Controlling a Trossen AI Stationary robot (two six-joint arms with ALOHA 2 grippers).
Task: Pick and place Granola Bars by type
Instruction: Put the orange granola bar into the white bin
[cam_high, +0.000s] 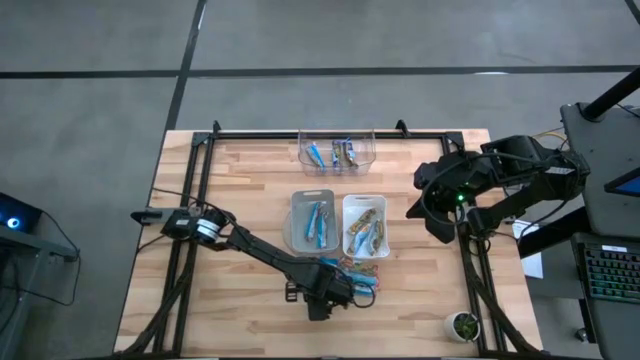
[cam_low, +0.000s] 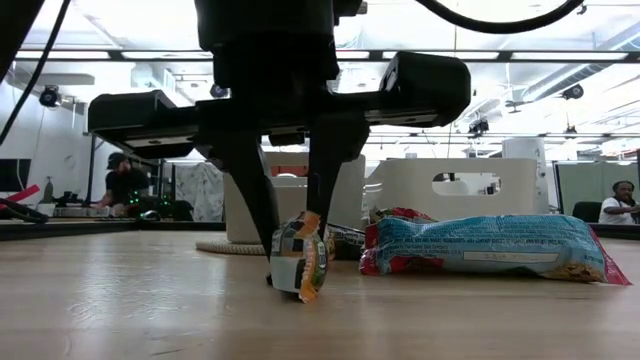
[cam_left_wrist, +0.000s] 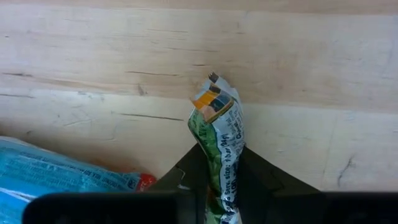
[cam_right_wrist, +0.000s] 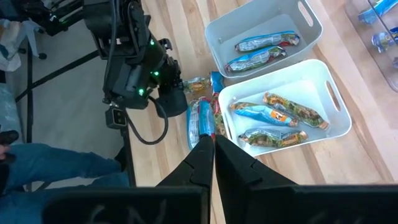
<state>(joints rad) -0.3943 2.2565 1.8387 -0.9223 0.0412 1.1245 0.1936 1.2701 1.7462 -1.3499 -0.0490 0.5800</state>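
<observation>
Both arms are dark, near-black, built of boxy segmented links. The left arm (cam_high: 262, 252) carries a pale silver collar near its base. The right arm (cam_high: 490, 185) trails black cables and shows a small green light.

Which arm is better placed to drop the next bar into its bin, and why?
Left. Its tool is already shut on a green bar beside the loose pile, just in front of the grey bin. The right tool waits shut at the table's right edge.
</observation>
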